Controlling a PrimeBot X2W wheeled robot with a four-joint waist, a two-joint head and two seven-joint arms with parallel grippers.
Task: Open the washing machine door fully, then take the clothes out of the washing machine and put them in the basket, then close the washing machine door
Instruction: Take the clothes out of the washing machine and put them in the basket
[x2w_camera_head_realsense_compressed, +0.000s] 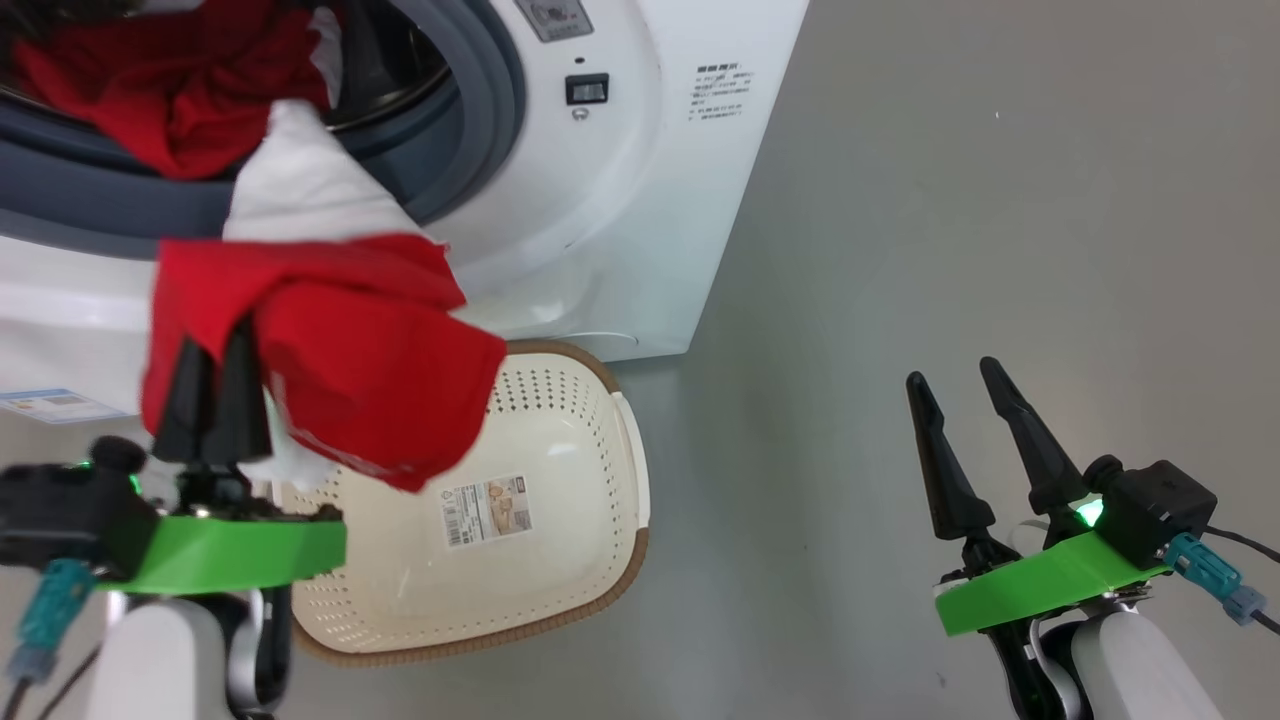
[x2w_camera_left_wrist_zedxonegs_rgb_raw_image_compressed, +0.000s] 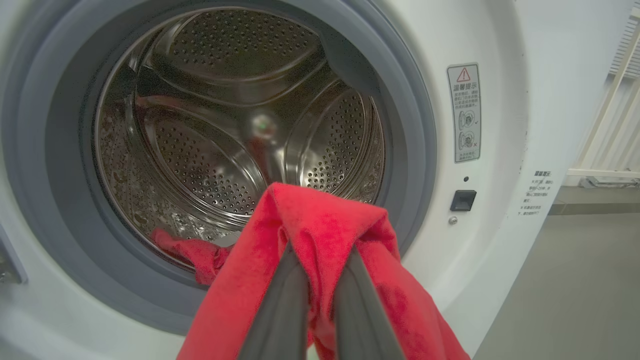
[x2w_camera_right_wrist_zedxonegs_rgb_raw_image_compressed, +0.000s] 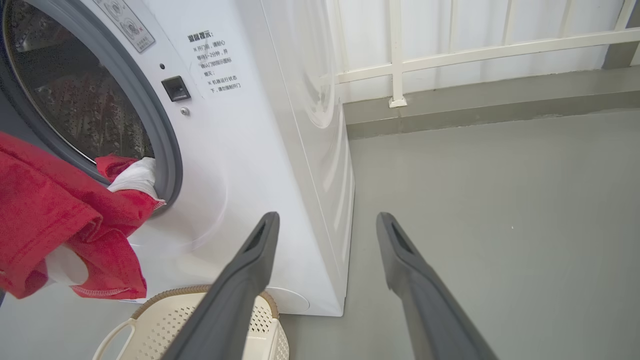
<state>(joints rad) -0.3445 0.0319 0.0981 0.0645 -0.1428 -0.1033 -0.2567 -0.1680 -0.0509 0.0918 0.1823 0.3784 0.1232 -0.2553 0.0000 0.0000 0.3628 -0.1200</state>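
Head view: a big white boxy front-loading washing machine (x2w_camera_head_realsense_compressed: 640, 220) stands on a smooth grey floor (x2w_camera_head_realsense_compressed: 1000, 250), its round mouth uncovered. The left gripper (x2w_camera_head_realsense_compressed: 215, 345) is clenched on a fold of the bright red, thin fabric clothes (x2w_camera_head_realsense_compressed: 370, 370) with white patches. The cloth drapes over both dark fingers and hangs above the left part of the small cream-white perforated plastic basket (x2w_camera_head_realsense_compressed: 590, 420) with a brown woven-look rim, which sits on the floor just in front of the machine. Whether the cloth touches the basket cannot be told. A white stretch of the held piece runs back over the grey-blue rubber gasket (x2w_camera_left_wrist_zedxonegs_rgb_raw_image_compressed: 60, 175) into the steel perforated drum (x2w_camera_left_wrist_zedxonegs_rgb_raw_image_compressed: 225, 125), where more red fabric lies at the bottom. A paper label (x2w_camera_head_realsense_compressed: 486, 510) lies on the basket's bare floor. The right gripper (x2w_camera_head_realsense_compressed: 952, 372) is released, fingers spread wide and grasping nothing, over the floor well to the right of the machine. Right wrist view: a white railing (x2w_camera_right_wrist_zedxonegs_rgb_raw_image_compressed: 450, 50) lines the far wall.
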